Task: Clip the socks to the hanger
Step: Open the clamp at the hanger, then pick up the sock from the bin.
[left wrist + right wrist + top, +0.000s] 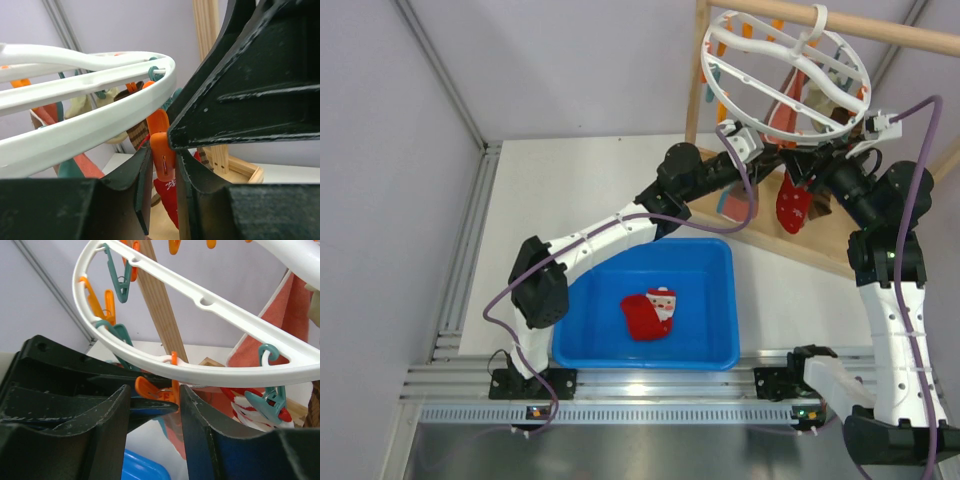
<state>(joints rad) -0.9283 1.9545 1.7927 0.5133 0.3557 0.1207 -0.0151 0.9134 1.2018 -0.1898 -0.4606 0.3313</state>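
Left wrist view is telling most of the story: the left gripper (161, 150) is pinching the handles of an orange clothespin (159, 125) hanging off the rim of the hanger (100, 120), and a red sock (169, 197) is dangling behind that pin. I can't tell whether the pin's mouth is biting the cuff or just sitting over it.

Meanwhile the right gripper (154, 396) is hovering close under the rim with its fingers spread, and I'm seeing an orange clothespin between them.

So I'm not sure whether this is the clipping step for this sock. Next move, I'm guessing, is easing the squeeze off. After that it's backing out slowly without setting the ring swinging.

Top view is also showing a Santa sock (652, 312) lying in the blue bin (705, 300) on the tabletop (570, 190), so that one's looking like the next job.
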